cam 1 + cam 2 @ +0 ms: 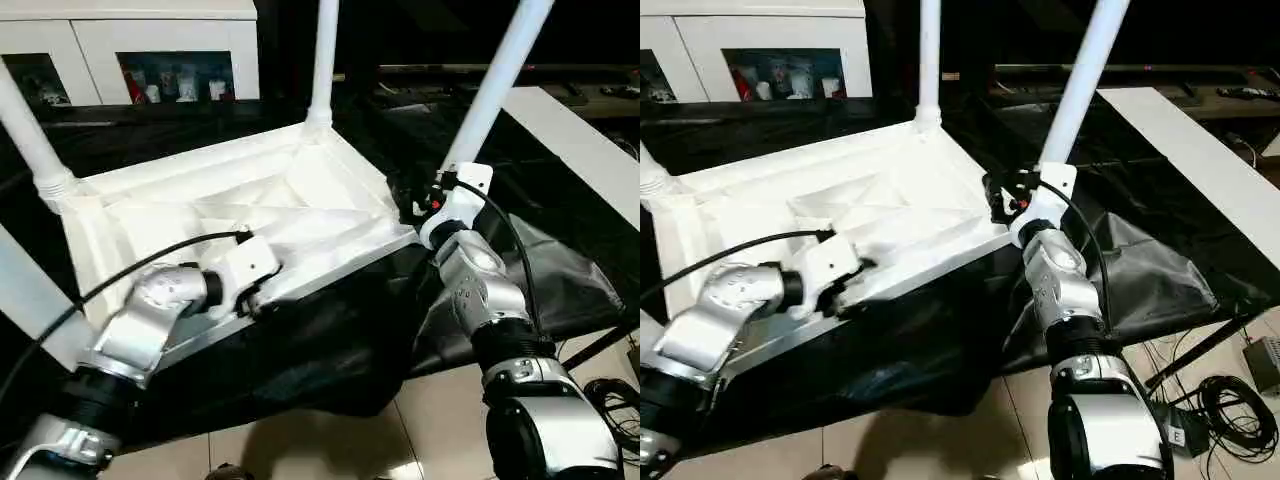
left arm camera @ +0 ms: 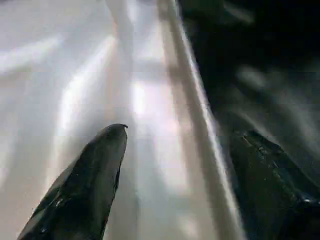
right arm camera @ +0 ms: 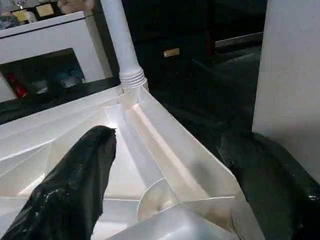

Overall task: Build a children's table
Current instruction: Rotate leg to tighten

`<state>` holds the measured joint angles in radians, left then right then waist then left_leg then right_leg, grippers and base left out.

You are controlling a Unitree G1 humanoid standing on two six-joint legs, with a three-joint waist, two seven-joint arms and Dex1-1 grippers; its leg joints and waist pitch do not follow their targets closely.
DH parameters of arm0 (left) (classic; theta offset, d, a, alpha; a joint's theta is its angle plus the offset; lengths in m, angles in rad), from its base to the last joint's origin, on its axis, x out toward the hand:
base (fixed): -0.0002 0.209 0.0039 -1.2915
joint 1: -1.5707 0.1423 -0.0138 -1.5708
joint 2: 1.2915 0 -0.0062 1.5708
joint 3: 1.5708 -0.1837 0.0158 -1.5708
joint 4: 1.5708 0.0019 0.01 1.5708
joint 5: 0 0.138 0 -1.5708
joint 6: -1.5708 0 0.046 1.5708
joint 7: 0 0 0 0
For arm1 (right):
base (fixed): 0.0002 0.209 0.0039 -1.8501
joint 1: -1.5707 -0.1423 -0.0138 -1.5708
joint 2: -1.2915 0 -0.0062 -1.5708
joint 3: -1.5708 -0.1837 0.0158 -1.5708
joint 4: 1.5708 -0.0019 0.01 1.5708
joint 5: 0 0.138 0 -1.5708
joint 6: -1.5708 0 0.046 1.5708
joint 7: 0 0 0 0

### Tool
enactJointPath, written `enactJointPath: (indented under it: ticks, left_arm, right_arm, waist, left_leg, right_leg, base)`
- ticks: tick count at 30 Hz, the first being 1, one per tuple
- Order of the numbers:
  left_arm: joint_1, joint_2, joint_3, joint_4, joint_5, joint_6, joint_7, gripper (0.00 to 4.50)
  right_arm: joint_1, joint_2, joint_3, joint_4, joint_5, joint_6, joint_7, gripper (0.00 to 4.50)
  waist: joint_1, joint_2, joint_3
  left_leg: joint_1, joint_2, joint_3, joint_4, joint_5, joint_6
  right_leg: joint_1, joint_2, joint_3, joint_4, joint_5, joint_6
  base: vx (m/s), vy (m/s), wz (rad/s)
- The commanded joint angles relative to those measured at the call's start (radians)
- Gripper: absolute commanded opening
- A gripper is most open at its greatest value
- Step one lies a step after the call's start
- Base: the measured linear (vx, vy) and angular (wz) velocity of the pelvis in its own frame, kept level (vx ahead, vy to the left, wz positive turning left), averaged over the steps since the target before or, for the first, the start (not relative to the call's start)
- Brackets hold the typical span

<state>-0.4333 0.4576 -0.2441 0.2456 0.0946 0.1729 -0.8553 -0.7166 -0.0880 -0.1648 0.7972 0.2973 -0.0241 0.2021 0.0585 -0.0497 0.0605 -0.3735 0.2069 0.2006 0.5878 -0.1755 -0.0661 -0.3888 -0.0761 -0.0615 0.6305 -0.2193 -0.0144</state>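
The children's table lies upside down on a black cloth, its white ribbed underside (image 1: 250, 215) facing up. White legs stand in its corners: one at the far left (image 1: 30, 130), one at the back (image 1: 325, 60), one at the near right (image 1: 495, 80). My left gripper (image 1: 262, 300) is at the near rim (image 2: 207, 145), open, with one finger (image 2: 95, 185) over the white inside and the other outside. My right gripper (image 1: 408, 203) is open astride the corner at the foot of the near right leg (image 3: 292, 75), one finger (image 3: 75, 190) over the ribs.
A white glass-door cabinet (image 1: 160, 45) stands at the back left. The black cloth (image 1: 330, 350) hangs over the support's front edge. A long white panel (image 1: 580, 140) runs along the right. Cables (image 1: 1230, 410) and a small grey box (image 1: 1265, 360) lie on the tiled floor.
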Motion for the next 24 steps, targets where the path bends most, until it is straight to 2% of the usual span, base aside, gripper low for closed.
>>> enactJointPath:
  ticks: [1,6,9,11,12,14,15,17,21,22,23,24]
  left_arm:
    - [-0.025,-0.002,0.015,0.029,0.03,-0.035,0.056,3.67]
    - [-0.033,0.024,-0.009,0.057,0.065,-0.076,0.062,3.67]
    - [-0.048,0.035,-0.025,0.093,0.088,-0.148,0.071,3.67]
    - [-0.049,0.02,-0.017,0.09,0.062,-0.157,0.059,3.67]
    - [-0.044,-0.032,0.012,0.054,-0.032,-0.136,0.011,3.67]
    - [-0.04,-0.068,0.03,0.026,-0.101,-0.117,-0.028,3.67]
    - [-0.031,-0.106,0.047,-0.037,-0.199,-0.037,-0.084,3.67]
    - [-0.023,-0.12,0.047,-0.087,-0.268,0.034,-0.14,3.67]
    - [-0.013,-0.107,0.03,-0.135,-0.323,0.101,-0.202,3.67]
    - [-0.006,-0.066,0.0,-0.166,-0.339,0.162,-0.253,3.67]
    - [-0.003,-0.049,-0.014,-0.173,-0.333,0.179,-0.269,3.67]
    - [0.004,-0.002,-0.049,-0.185,-0.299,0.214,-0.304,3.67]
  right_arm:
    - [-0.011,-0.01,-0.021,0.019,-0.016,-0.027,-0.02,3.87]
    - [-0.015,-0.009,-0.018,0.051,-0.027,-0.058,-0.03,3.87]
    - [-0.012,-0.014,-0.013,0.056,-0.043,-0.062,-0.046,3.87]
    - [-0.01,-0.011,-0.011,0.053,-0.047,-0.06,-0.049,3.87]
    - [-0.006,-0.001,-0.006,0.047,-0.049,-0.061,-0.048,3.87]
    - [-0.004,0.005,-0.002,0.044,-0.053,-0.063,-0.045,3.87]
    - [-0.004,0.009,0.007,0.05,-0.067,-0.074,-0.043,3.87]
    - [-0.006,0.013,0.01,0.055,-0.072,-0.08,-0.043,3.87]
    - [-0.01,0.014,0.01,0.063,-0.073,-0.085,-0.04,3.87]
    - [-0.014,0.012,0.01,0.068,-0.074,-0.085,-0.038,3.87]
    - [-0.015,0.011,0.011,0.069,-0.074,-0.085,-0.038,3.87]
    - [-0.018,0.009,0.01,0.073,-0.075,-0.085,-0.037,3.87]
  waist:
    - [-0.006,0.013,-0.074]
    - [-0.009,0.016,-0.073]
    - [-0.009,0.017,-0.073]
    - [-0.008,0.018,-0.074]
    - [-0.007,0.02,-0.074]
    - [-0.005,0.017,-0.075]
    - [-0.004,0.016,-0.077]
    - [-0.004,0.012,-0.076]
    - [-0.011,0.01,-0.075]
    - [-0.014,0.011,-0.075]
    - [-0.016,0.012,-0.075]
    - [-0.019,0.013,-0.073]
  left_leg:
    - [0.02,0.025,-0.01,-0.06,-0.1,-0.001]
    - [0.021,0.027,-0.011,-0.062,-0.132,-0.008]
    - [0.022,0.027,-0.012,-0.062,-0.132,-0.011]
    - [0.023,0.027,-0.011,-0.061,-0.129,-0.013]
    - [0.023,0.027,-0.011,-0.061,-0.13,-0.018]
    - [0.024,0.027,-0.008,-0.06,-0.127,-0.022]
    - [0.021,0.027,-0.008,-0.059,-0.119,-0.022]
    - [0.018,0.026,-0.006,-0.057,-0.106,-0.013]
    - [0.015,0.022,-0.007,-0.056,-0.102,0.009]
    - [0.016,0.023,-0.007,-0.056,-0.102,0.01]
    - [0.017,0.023,-0.008,-0.056,-0.105,0.01]
    - [0.017,0.023,-0.008,-0.057,-0.111,0.008]
  right_leg:
    - [0.044,-0.056,0.051,-0.056,0.039,-0.197]
    - [0.039,-0.056,0.051,-0.061,-0.02,-0.196]
    - [0.038,-0.054,0.051,-0.06,-0.011,-0.197]
    - [0.038,-0.054,0.051,-0.057,0.006,-0.201]
    - [0.039,-0.056,0.051,-0.055,0.006,-0.206]
    - [0.038,-0.056,0.052,-0.054,0.024,-0.218]
    - [0.041,-0.056,0.051,-0.05,0.042,-0.225]
    - [0.042,-0.057,0.052,-0.048,0.058,-0.231]
    - [0.044,-0.053,0.052,-0.052,0.047,-0.217]
    - [0.043,-0.052,0.052,-0.051,0.04,-0.213]
    - [0.041,-0.051,0.051,-0.051,0.028,-0.21]
    - [0.04,-0.049,0.051,-0.052,0.014,-0.206]
  base:
    - [0.0,0.0,0.0]
    - [0.0,0.0,0.0]
    - [0.0,0.0,0.0]
    - [0.0,0.0,0.0]
    - [0.0,0.0,0.0]
    - [0.0,0.0,0.0]
    - [0.0,0.0,0.0]
    - [0.0,0.0,0.0]
    - [0.0,0.0,0.0]
    - [0.0,0.0,0.0]
    - [0.0,0.0,0.0]
    - [0.0,0.0,0.0]
